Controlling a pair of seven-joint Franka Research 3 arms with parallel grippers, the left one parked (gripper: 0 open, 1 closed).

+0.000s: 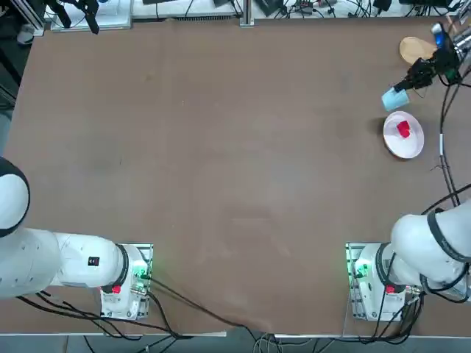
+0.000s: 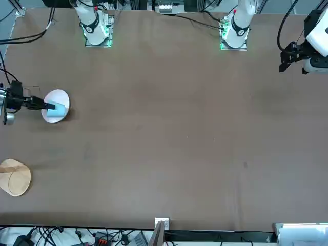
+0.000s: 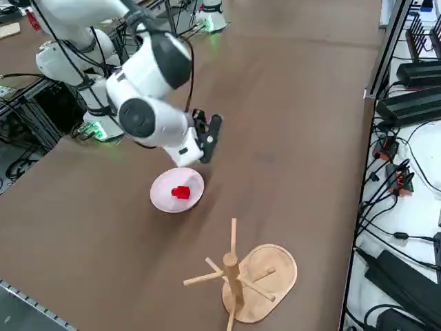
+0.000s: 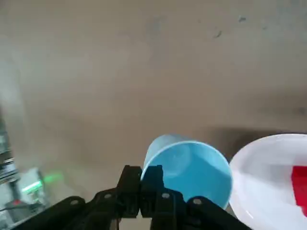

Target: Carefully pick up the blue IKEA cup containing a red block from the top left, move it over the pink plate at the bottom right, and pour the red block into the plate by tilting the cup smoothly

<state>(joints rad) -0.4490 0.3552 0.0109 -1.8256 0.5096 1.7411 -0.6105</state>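
on the brown bench (image 1: 221, 147), seen from overhead, the right gripper (image 1: 413, 79) hangs above the far right corner area, its fingers (image 4: 144, 184) pinched together on the rim of the blue ikea cup (image 1: 395, 98); the cup is tipped on its side, mouth toward the gripper, and the wrist view shows its light-blue inside (image 4: 192, 172) with nothing in it; just right of the cup, near the bench's right edge, the pale round plate lies flat with the red block (image 1: 403, 129) resting on it, a little off its centre; the cup hovers at the plate's far-left rim, whether touching it cannot be told; further right and toward the far edge, a tan wooden stand (image 1: 416, 50) with pegs sits close to the far right corner, well apart from the plate in the side view (image 3: 260, 272); the rest of the bench is bare brown board.
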